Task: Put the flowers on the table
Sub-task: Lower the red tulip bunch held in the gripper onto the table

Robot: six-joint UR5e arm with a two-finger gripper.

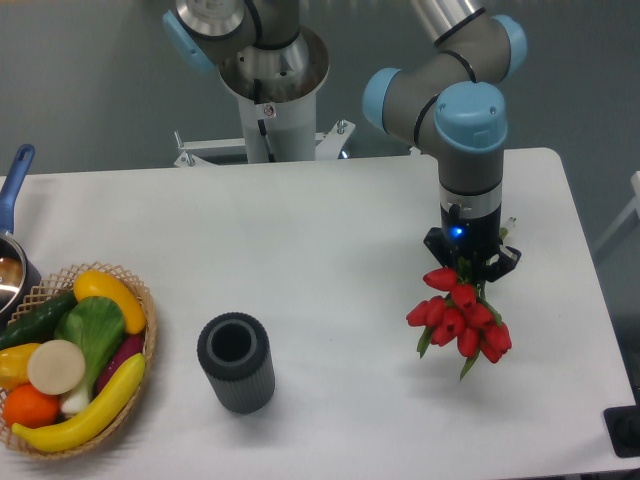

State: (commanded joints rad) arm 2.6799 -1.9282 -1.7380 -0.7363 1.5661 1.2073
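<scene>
We see gripper (471, 262) grasping the flowers (461, 316) by the stems over the table (330, 250); vase (236, 362) well apart.

Silver-grey tubular robot arm (425, 95) w/ light-blue plastic joint caps — reaching in from the top edge. Black two-finger gripper (470, 262) at the wrist — small blue LED lit.

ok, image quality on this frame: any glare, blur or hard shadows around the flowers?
Fixed camera: even, diffuse light; the flowers cast only a faint soft shadow on the table. No glare; buds slightly soft. The gripper fingers are visible between the wrist and buds. The vase and fruit basket read clearly.
</scene>
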